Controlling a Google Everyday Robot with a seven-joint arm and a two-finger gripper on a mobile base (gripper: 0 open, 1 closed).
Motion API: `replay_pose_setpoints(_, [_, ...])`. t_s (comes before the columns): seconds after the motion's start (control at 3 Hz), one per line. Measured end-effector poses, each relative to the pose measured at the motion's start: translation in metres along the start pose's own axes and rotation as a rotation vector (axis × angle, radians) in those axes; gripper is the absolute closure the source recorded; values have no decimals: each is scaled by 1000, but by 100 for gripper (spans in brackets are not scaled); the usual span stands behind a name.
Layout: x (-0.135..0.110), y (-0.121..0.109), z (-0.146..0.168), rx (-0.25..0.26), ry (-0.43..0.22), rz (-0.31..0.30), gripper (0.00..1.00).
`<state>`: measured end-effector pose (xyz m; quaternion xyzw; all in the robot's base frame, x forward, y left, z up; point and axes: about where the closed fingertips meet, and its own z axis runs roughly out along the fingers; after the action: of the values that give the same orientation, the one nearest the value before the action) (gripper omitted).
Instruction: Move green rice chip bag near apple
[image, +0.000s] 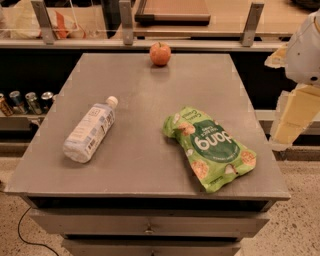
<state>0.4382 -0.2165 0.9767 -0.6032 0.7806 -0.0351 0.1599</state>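
Grey surface (150, 80): bag (212, 147) lies diagonally, long axis running near-right; apple (160, 53) well beyond bag; end effector (292, 117) right of bag, open and empty.

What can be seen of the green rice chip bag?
The green rice chip bag is a crinkled light-green pouch, plastic-looking, with a dark green round logo in white letters and round chip pictures. It lies flat on the front right of the grey table, touching nothing else. The gripper hangs beyond the table's right edge, apart.
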Motion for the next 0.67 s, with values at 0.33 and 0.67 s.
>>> replay_pose_setpoints(0.33, [0, 0, 0, 0, 0, 0, 0])
replay_pose_setpoints(0.67, [-9, 2, 9, -28, -9, 19, 0])
